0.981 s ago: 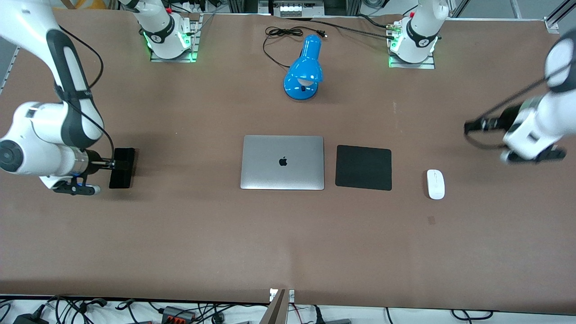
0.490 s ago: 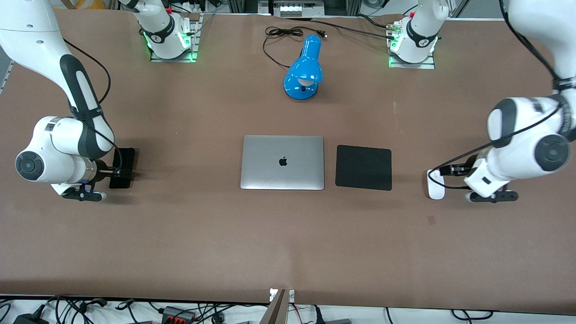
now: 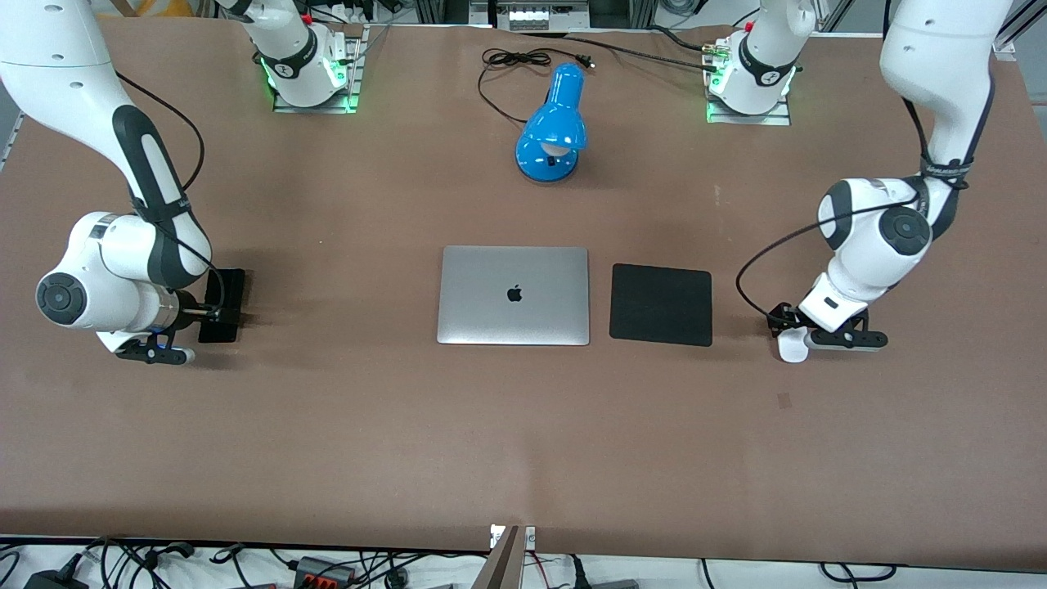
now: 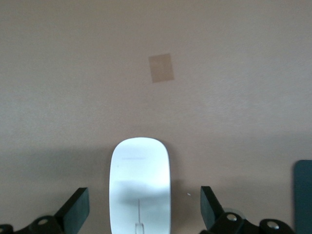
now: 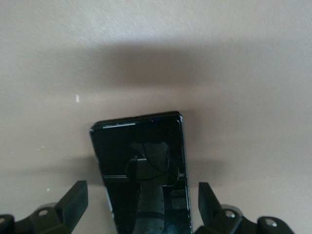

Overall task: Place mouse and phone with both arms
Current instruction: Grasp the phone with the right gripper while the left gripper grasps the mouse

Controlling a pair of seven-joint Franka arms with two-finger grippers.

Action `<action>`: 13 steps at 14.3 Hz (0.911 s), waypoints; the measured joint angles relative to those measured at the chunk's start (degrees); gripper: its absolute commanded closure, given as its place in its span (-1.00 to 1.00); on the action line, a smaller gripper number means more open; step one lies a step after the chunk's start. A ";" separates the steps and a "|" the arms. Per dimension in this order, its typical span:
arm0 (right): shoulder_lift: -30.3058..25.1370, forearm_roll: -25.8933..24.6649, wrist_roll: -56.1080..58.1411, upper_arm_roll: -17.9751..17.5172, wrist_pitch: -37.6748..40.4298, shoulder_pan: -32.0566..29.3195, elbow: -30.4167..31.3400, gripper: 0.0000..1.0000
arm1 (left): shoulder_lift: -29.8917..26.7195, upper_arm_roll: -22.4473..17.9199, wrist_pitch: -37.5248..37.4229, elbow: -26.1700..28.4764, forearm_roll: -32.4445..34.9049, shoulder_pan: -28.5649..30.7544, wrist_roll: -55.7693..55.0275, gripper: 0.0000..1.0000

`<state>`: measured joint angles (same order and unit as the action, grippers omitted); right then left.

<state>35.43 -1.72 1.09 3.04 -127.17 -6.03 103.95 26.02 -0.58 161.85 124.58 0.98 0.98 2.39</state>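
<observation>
Left hand [image 4: 139,214]: I see it spread wide, astride the small white oval mouse [image 4: 140,183].
Right hand [image 5: 139,212]: I see it released, straddling the slim black glossy phone [image 5: 141,175] on the brown tabletop [image 3: 368,425].

My arms [image 3: 139,188] are glossy white with black bands and thin black cables looping alongside. Round grey caps sit on my joints; my bases [image 3: 307,69] glow green.

Tabletop [image 3: 523,442] layout: items in one row.
Laptop [image 3: 513,295] at centre; mat [image 3: 661,304] just beside it toward the left arm's end; mouse [image 3: 790,349] further that way; phone [image 3: 222,305] toward the right arm's end; lamp [image 3: 554,127] farther from the camera than the laptop.
</observation>
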 measured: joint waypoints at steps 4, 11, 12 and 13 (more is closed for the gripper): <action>1.23 0.00 0.00 0.03 -0.60 -0.45 0.81 -1.00 | 1.00 0.03 1.08 0.22 0.01 0.87 0.83 -1.00; 1.26 0.00 0.07 0.02 0.02 -0.48 1.37 -0.37 | 2.07 0.24 1.16 1.08 0.01 0.69 0.98 0.00; 1.12 -0.06 0.11 0.03 0.47 -0.49 1.37 -0.05 | 2.15 0.24 1.22 1.08 0.02 0.62 0.98 0.12; 0.77 -0.24 0.16 0.03 0.83 -0.50 1.34 0.16 | 2.15 0.24 1.31 1.04 0.02 0.62 0.98 0.18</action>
<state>36.20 -1.96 1.25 3.07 -126.34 -6.53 105.29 28.17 -0.34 163.16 125.63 0.99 1.60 3.38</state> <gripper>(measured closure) 0.167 0.388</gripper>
